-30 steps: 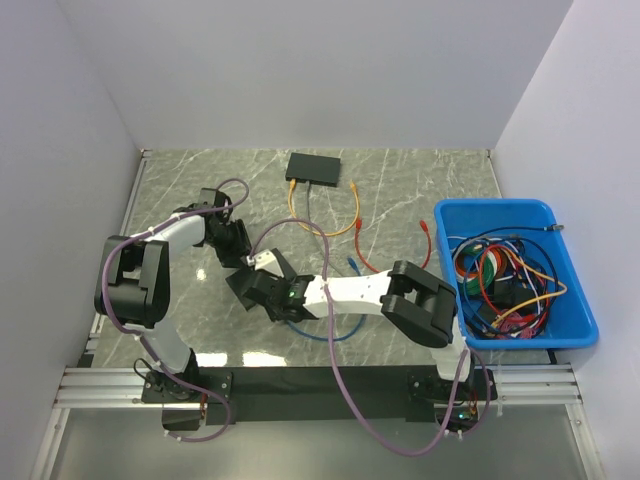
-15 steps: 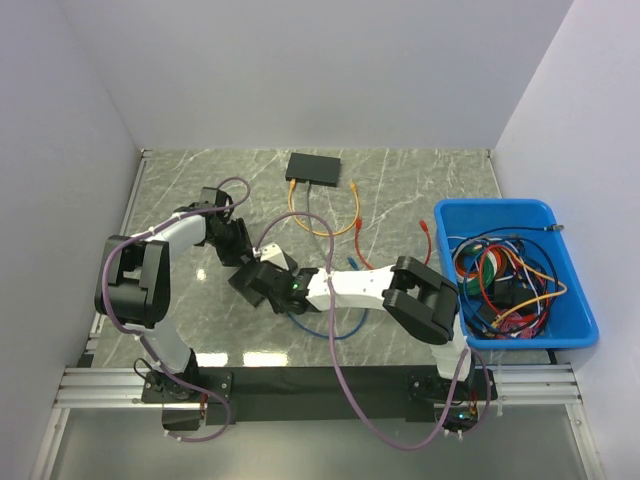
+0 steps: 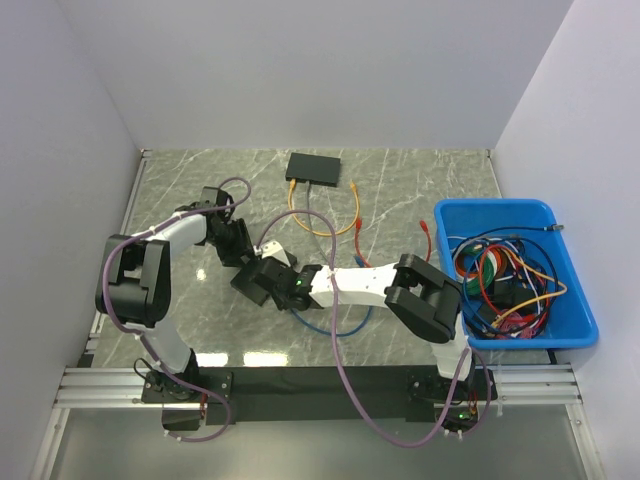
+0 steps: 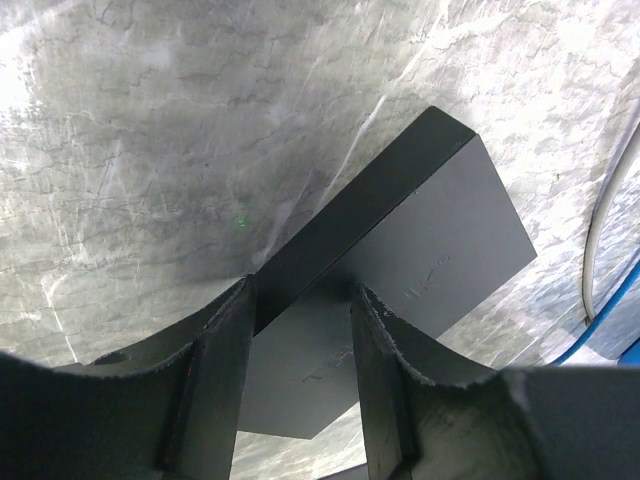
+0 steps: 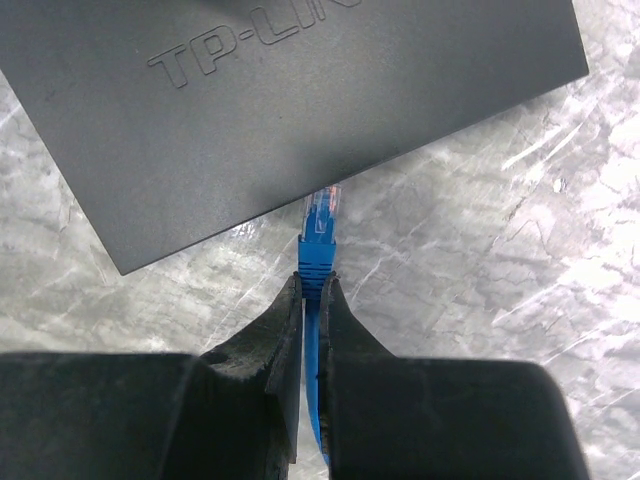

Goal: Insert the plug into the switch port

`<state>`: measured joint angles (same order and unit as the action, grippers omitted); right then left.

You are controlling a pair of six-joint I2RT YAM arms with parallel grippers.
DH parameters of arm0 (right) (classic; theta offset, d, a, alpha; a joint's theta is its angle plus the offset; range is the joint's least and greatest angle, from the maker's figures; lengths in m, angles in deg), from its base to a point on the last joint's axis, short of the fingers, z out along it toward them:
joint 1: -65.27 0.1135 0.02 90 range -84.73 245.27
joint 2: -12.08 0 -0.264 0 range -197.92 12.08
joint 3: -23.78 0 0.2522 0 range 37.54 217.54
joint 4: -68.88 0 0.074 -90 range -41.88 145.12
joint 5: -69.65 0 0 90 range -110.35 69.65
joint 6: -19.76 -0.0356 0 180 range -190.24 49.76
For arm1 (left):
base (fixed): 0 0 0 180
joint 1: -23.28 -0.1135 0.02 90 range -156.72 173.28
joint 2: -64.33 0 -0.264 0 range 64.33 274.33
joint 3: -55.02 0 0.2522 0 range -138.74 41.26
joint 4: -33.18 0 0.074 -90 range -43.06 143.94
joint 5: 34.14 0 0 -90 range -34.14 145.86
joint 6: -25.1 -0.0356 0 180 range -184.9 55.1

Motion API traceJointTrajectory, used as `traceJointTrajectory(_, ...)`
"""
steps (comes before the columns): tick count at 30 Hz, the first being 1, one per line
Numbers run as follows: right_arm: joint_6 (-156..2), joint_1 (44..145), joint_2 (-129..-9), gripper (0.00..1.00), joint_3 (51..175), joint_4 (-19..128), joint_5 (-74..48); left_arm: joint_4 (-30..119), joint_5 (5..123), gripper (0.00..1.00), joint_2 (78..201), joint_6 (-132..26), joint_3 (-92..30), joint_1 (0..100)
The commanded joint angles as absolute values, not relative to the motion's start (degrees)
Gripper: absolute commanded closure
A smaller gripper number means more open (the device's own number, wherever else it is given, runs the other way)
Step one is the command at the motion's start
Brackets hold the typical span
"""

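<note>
Right gripper is pinching the blue cable behind the plug, left gripper is resting part open against the switch; next, I think, aligning to a port.

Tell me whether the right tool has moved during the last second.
Yes. Against the blue bin in the top view, the right tool, shut on the blue cable, moved slightly away from the arm bases.

We see a blue plug with a clear tip, a matte black switch, a grey marble table veined white, and at three o'clock a bright blue bin.
</note>
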<state>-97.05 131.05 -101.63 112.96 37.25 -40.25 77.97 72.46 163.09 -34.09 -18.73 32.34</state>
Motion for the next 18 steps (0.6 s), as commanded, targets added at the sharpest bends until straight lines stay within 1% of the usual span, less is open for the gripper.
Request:
traceJointTrajectory(1, -93.27, 130.22, -98.14, 1.00, 113.39, 43.60, -40.39, 81.66, 72.91, 0.52, 164.09, -35.10, -19.65, 33.38)
traceJointTrajectory(7, -88.88, 130.31, -96.56, 1.00, 112.25, 45.80, -36.62, 82.01, 72.83, 0.52, 164.97, -35.72, -20.17, 34.00)
traceJointTrajectory(18, -85.54, 130.05, -95.94, 1.00, 110.31, 48.00, -33.09, 82.10, 72.47, 0.53, 164.88, -36.86, -20.35, 35.49)
